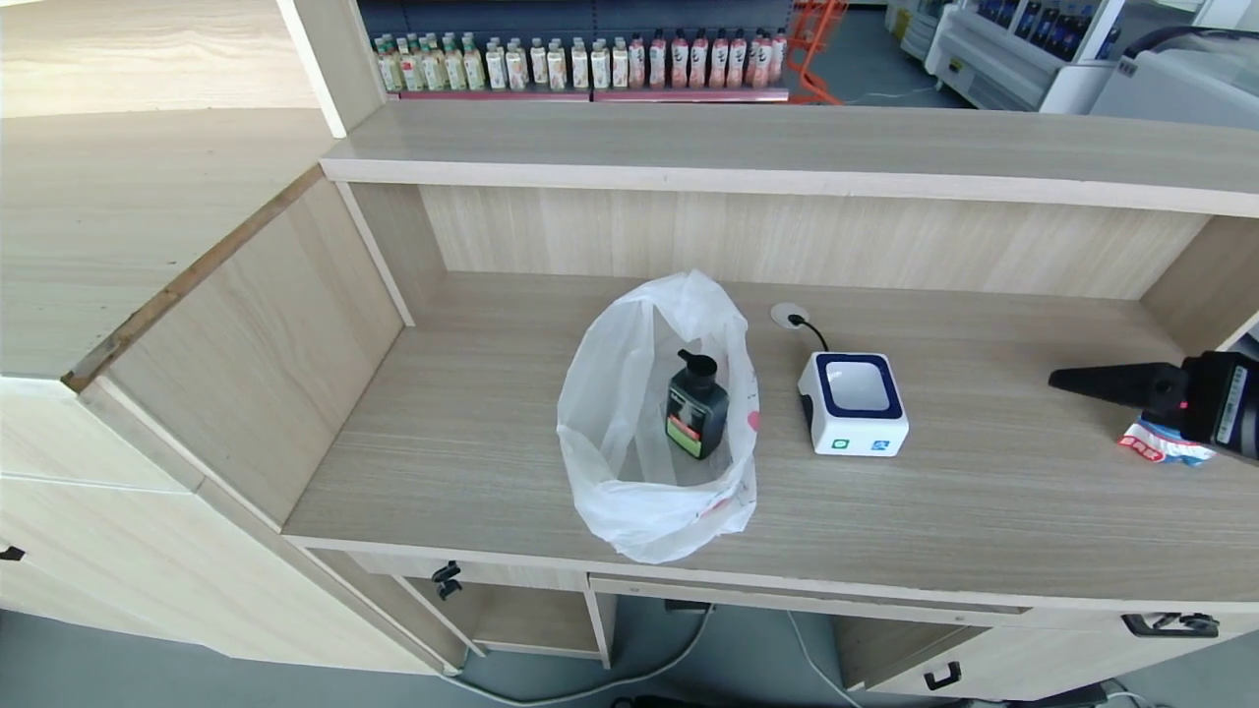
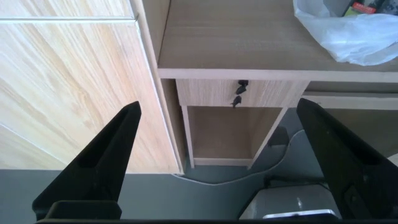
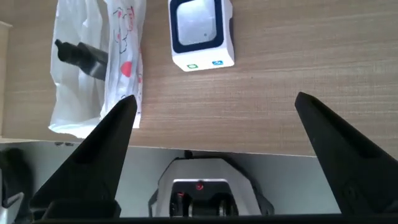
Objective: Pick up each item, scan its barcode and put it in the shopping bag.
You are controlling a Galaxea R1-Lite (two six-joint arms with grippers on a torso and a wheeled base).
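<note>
Bottle [image 1: 697, 408] is already sitting in the bag [image 1: 629, 393]; we're holding our right tool [image 3: 214, 106], spread wide, by the packet [image 1: 1156, 444] at the right end of the bench [image 1: 984, 492], likely needing a pinch next, then the scanner [image 1: 854, 401].

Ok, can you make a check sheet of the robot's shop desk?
Surface: wooden counter.
Job's things: bottle upright in the open bag; scanner beside the bag, apart; packet near the counter's right end, by the right pincer.
Clutter: nothing seen.
Pincers: left pincer open, above counter height before the drawer; right pincer open, over the counter's right end.
Cables: scanner cable runs to a counter hole.
Surroundings: stocked shelf behind.
</note>
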